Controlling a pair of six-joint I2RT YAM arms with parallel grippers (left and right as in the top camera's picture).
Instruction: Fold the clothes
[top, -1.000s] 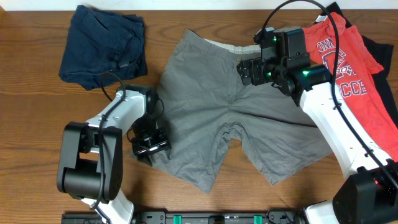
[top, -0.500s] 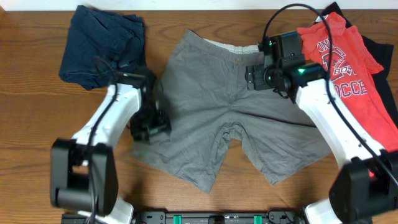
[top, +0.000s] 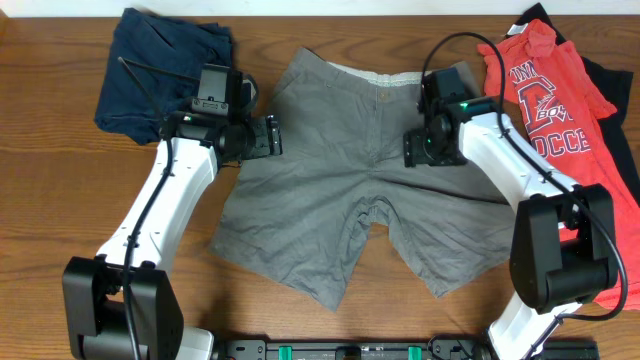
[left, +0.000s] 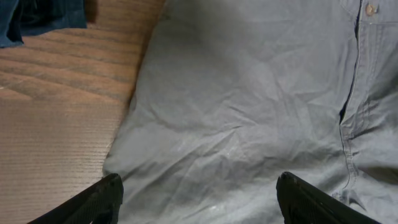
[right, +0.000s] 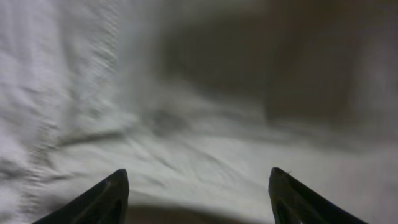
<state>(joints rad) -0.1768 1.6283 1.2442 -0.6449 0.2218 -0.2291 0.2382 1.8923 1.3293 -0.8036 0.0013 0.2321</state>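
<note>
Left wrist view: left gripper, fingers spread wide and released, hangs over the grey-khaki shorts. This view shows most closely the pale waist button, the fly seam and the fine creases in the cloth. A corner of the dark navy shorts lies on the wooden table.
Right wrist view: right gripper, fingers apart and released, sits close over pale, blurred cloth. Which part of the shorts this is cannot be told from here.
Overhead view: the only one that shows both arms and all the clothes at once.
Shorts, place: grey-khaki shorts lie spread flat at mid-table, legs toward the arm bases and waist away from them.
Shorts, look: rumpled, with the pale inner waistband showing along the far edge.
Left gripper, place: left gripper is at the shorts' left hip edge.
Right gripper, place: right gripper is over the shorts' right hip, near the waistband.
Navy shorts: dark navy shorts are a crumpled heap left of the grey-khaki shorts' waist.
T-shirt: red T-shirt lies right of the grey-khaki shorts, on a black garment.
Writing: the T-shirt has white lettering. The lower line reads roughly "OCCE"; the rest is too small to read.
</note>
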